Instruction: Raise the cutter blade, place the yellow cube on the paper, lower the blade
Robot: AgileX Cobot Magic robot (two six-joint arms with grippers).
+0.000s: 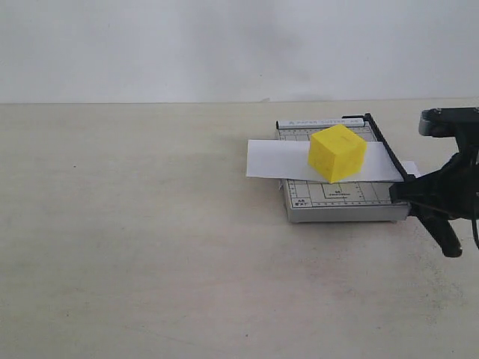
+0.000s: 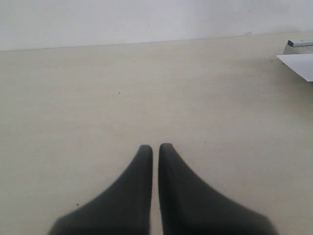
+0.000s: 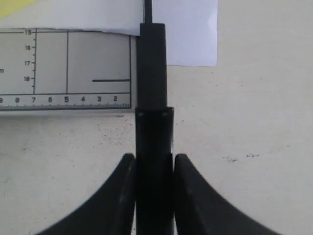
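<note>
Black, smooth curved fingers of the right tool [image 3: 154,157] were clamped on the rounded handle of the cutter blade [image 3: 152,68], which lay along the grey gridded cutter board's [image 1: 337,198] edge, across the white paper [image 1: 277,158]. Beyond, the matte yellow cube [image 1: 337,152] sat on that paper. The left tool [image 2: 155,147] was closed on nothing, over the beige surface [image 1: 150,239].

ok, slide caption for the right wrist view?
Right gripper shut on the cutter blade handle, blade down over the paper at the cutter board edge.

- You saw only a sliver of the yellow cube [image 3: 10,5], cropped by the right wrist view's edge.
- The paper [image 2: 301,65] ran off your left wrist view.
</note>
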